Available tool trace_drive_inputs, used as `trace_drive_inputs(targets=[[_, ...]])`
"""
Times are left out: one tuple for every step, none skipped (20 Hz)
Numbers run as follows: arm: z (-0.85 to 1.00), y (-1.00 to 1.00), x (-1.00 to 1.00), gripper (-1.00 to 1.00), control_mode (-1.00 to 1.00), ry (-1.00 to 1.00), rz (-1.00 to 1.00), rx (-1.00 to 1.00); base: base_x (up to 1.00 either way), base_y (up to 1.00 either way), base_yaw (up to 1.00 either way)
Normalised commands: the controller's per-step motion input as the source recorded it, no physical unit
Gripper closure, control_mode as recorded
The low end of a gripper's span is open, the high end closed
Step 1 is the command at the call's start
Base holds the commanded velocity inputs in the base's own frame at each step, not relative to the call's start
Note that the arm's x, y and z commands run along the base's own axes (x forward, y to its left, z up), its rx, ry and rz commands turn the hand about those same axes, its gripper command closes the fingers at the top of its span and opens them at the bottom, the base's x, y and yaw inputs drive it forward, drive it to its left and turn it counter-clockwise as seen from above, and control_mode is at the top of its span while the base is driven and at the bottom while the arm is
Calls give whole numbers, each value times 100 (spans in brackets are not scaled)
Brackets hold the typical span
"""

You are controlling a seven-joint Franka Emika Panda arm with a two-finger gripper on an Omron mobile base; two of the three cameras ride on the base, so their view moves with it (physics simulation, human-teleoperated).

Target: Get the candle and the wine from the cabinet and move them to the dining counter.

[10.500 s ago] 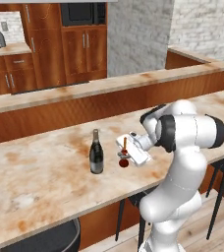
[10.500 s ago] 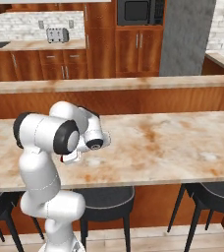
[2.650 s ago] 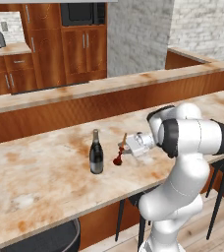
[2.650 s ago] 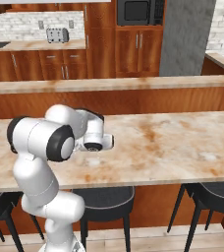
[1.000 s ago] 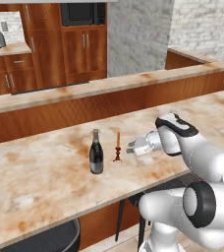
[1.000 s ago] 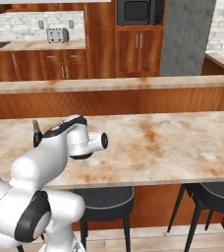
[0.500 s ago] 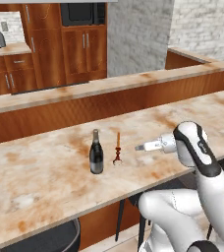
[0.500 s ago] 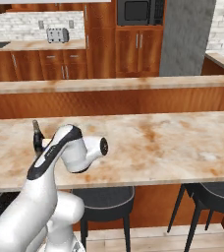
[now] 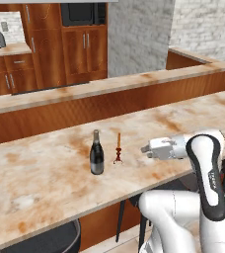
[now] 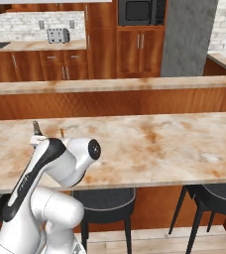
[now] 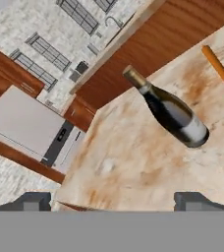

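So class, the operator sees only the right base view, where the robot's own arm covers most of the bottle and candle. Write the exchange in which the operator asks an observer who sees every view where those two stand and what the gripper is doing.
Operator: Are both upright on the counter?
Observer: Yes. In the left base view the wine and the candle both stand upright on the dining counter.
Operator: Are they touching?
Observer: No. They stand side by side with a small gap, the candle on the bottle's right in that view.
Operator: Is the gripper holding either one?
Observer: No. The gripper is open and empty, apart from the candle, to its right in the left base view.
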Motion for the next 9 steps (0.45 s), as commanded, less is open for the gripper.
trace_drive_inputs(targets=[[34, -4, -53, -100, -100, 29, -15, -1, 0, 0, 0], [32, -3, -50, -100, -100, 31, -15, -4, 0, 0, 0], [32, -8, -47, -100, -100, 31, -16, -6, 0, 0, 0], [31, -7, -48, -100, -100, 29, -15, -10, 0, 0, 0], [32, -7, -47, -100, -100, 29, -15, -12, 0, 0, 0], [30, -6, -43, -100, -100, 31, -14, -15, 0, 0, 0], [28, -10, -43, -100, -100, 28, -13, -19, 0, 0, 0], [25, -7, -43, -100, -100, 25, -14, -24, 0, 0, 0], [22, -4, -44, -100, -100, 23, -15, -25, 0, 0, 0]])
